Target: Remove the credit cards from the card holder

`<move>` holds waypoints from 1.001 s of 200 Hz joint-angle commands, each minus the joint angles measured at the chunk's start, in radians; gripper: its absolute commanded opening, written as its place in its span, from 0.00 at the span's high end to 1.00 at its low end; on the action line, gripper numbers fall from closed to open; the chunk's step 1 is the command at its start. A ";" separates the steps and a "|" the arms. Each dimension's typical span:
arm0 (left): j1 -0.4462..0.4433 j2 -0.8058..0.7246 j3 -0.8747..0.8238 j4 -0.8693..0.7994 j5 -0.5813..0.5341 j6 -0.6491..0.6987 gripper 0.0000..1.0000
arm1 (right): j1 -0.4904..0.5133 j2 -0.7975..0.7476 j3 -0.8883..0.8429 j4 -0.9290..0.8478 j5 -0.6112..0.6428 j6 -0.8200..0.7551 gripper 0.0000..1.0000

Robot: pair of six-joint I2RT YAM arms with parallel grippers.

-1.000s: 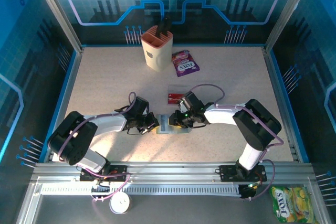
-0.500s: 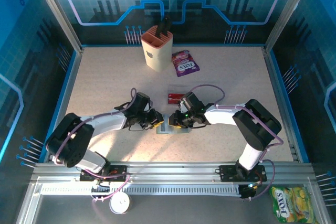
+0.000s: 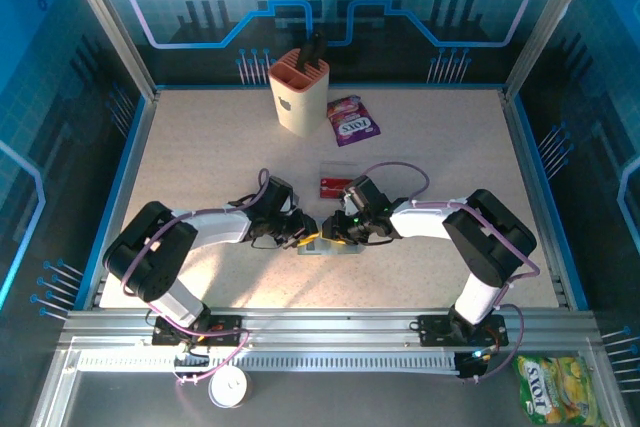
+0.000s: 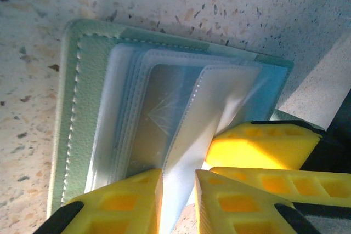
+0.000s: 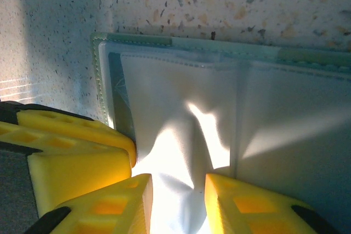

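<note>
Lower centre of the overhead frame: I am working both arms over the card holder [image 4: 71,108], which is lying open and flat on the speckled table [image 3: 200,147].

My left gripper [image 4: 178,195] is holding its yellow fingers slightly apart with a leaf of the clear sleeves [image 4: 164,97] rising between them. My right gripper [image 5: 178,206] is doing the same at the bottom of its own wrist view. Whether either pair is actually biting the plastic, I cannot tell.

The credit cards [image 3: 334,185], a red stack, are lying on the table just above the holder. Whether another is waiting in a sleeve, I cannot tell.

The risks come from crowding. The two sets of fingers are sitting almost against each other, so a small sideways move could knock them together. Pulling the sleeves in opposite directions could tear a seam. The light holder could also lift off the table instead of giving up a card.

The surface is pale, flecked and smooth — little there to keep the holder from sliding. A beige slotted cup [image 3: 298,97] and a purple candy packet [image 3: 353,119] are sitting side by side, near the top. Blue printed panels [image 3: 60,97] are walling the sides, and an aluminium rail [image 3: 330,325] is crossing the bottom.
</note>
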 commanded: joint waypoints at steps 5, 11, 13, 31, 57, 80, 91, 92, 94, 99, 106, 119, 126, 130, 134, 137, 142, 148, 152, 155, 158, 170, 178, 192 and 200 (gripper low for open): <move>-0.005 0.018 0.020 0.000 0.022 -0.019 0.77 | -0.009 -0.003 -0.024 -0.013 0.001 0.012 0.67; -0.005 0.015 0.020 -0.007 0.016 -0.016 0.76 | -0.007 -0.003 -0.026 -0.013 0.001 0.012 0.67; -0.006 0.015 0.020 -0.008 0.014 -0.017 0.75 | -0.007 -0.003 -0.026 -0.013 0.001 0.013 0.67; -0.005 0.006 0.022 -0.048 -0.015 -0.011 0.73 | -0.008 -0.002 -0.028 -0.010 -0.001 0.014 0.67; -0.006 -0.014 0.023 -0.074 -0.047 -0.006 0.72 | -0.006 -0.001 -0.028 -0.008 -0.003 0.015 0.67; -0.007 -0.027 0.032 -0.100 -0.068 0.004 0.72 | -0.006 0.000 -0.031 -0.003 -0.002 0.017 0.67; -0.008 -0.031 0.032 -0.102 -0.074 0.003 0.72 | -0.006 0.000 -0.037 0.003 -0.002 0.019 0.67; -0.007 -0.030 0.032 -0.102 -0.074 0.003 0.72 | -0.006 0.000 -0.037 0.004 -0.001 0.019 0.67; -0.007 -0.031 0.032 -0.102 -0.075 0.003 0.72 | -0.006 0.000 -0.038 0.006 -0.002 0.020 0.67; -0.007 -0.030 0.031 -0.103 -0.076 0.002 0.71 | -0.006 -0.002 -0.041 0.009 -0.002 0.021 0.67; -0.007 -0.031 0.031 -0.102 -0.078 -0.001 0.71 | -0.006 -0.002 -0.043 0.014 -0.002 0.023 0.67; -0.008 -0.039 0.026 -0.095 -0.082 -0.007 0.70 | -0.006 -0.008 -0.046 0.018 0.001 0.024 0.67; -0.008 -0.042 0.023 -0.089 -0.082 -0.011 0.70 | -0.006 -0.007 -0.047 0.020 -0.001 0.025 0.67; -0.007 -0.043 0.023 -0.090 -0.082 -0.010 0.70 | -0.007 -0.006 -0.047 0.020 -0.002 0.025 0.67; -0.008 -0.043 0.024 -0.090 -0.083 -0.010 0.70 | -0.008 -0.004 -0.049 0.022 -0.004 0.026 0.68; -0.008 -0.042 0.024 -0.091 -0.082 -0.010 0.70 | -0.007 -0.003 -0.049 0.024 -0.006 0.027 0.68; -0.008 -0.041 0.025 -0.089 -0.082 -0.009 0.69 | -0.008 -0.001 -0.050 0.028 -0.009 0.030 0.68; -0.007 -0.037 0.024 -0.088 -0.080 -0.009 0.69 | -0.009 0.003 -0.052 0.034 -0.015 0.030 0.69; -0.008 -0.033 0.024 -0.087 -0.078 -0.010 0.69 | -0.009 0.005 -0.053 0.039 -0.016 0.033 0.69; -0.008 -0.030 0.026 -0.086 -0.076 -0.010 0.69 | -0.009 0.006 -0.055 0.043 -0.018 0.035 0.70; -0.008 -0.027 0.026 -0.084 -0.073 -0.011 0.69 | -0.010 0.007 -0.057 0.047 -0.021 0.036 0.70; -0.009 -0.013 0.029 -0.073 -0.059 -0.017 0.70 | -0.013 0.012 -0.061 0.060 -0.028 0.040 0.71; -0.010 -0.005 0.026 -0.061 -0.051 -0.024 0.70 | -0.015 0.015 -0.064 0.068 -0.032 0.043 0.72; -0.013 0.004 0.026 -0.042 -0.040 -0.035 0.71 | -0.020 0.019 -0.072 0.087 -0.043 0.049 0.74; -0.015 0.006 0.029 -0.041 -0.038 -0.035 0.71 | -0.021 0.020 -0.079 0.097 -0.046 0.052 0.75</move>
